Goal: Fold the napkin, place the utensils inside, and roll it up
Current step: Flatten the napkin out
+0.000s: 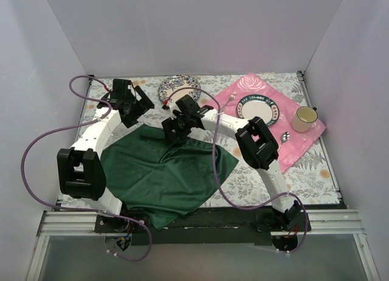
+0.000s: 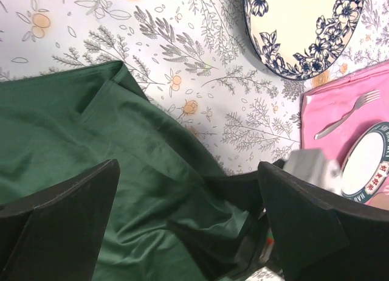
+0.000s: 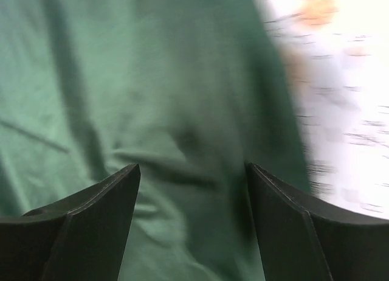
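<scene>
Left gripper (image 2: 188, 165) and right gripper (image 3: 192, 166) gape empty above the rumpled napkin (image 1: 164, 171); folding seems underway, next needs a corner pinched.

floral plate (image 1: 176, 83) — far centre | pink placemat (image 1: 298, 144) — rimmed plate (image 1: 258, 108), mug (image 1: 304, 118), fork (image 2: 346, 114), spoon (image 1: 284, 136)

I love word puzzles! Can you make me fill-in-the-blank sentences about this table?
The napkin is dark ___.
The fork lies on the ___ placemat.
The left gripper and right gripper have their jaws ___.
Missing words: green; pink; open.
</scene>
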`<move>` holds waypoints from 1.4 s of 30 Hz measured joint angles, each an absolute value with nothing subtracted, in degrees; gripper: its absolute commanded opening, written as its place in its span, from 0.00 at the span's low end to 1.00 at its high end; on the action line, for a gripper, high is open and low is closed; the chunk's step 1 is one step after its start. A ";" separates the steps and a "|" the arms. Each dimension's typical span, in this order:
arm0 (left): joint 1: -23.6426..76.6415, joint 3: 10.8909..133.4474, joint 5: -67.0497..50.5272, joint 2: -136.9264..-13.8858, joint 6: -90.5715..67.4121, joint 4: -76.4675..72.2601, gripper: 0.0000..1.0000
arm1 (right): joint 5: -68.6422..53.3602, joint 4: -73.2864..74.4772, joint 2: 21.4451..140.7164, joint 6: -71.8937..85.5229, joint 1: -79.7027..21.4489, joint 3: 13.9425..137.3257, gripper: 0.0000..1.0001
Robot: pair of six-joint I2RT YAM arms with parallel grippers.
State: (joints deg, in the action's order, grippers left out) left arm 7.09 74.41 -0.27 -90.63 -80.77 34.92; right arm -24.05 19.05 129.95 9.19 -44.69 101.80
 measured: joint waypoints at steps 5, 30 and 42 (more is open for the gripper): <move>5.72 73.89 0.05 -88.73 -79.46 35.20 0.98 | -26.87 19.33 125.21 7.44 -50.02 95.66 0.79; 18.68 67.55 9.02 -91.24 -68.66 38.87 0.63 | -10.00 20.67 100.57 11.81 -42.74 72.40 0.80; 19.29 63.59 -17.91 -98.41 -71.22 28.64 0.61 | -8.03 16.88 102.48 12.97 -40.10 68.29 0.68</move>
State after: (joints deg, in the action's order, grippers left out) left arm 19.29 63.59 -17.91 -98.41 -71.22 28.64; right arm -8.03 16.88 102.48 12.97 -40.10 68.29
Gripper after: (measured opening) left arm 0.602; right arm 0.714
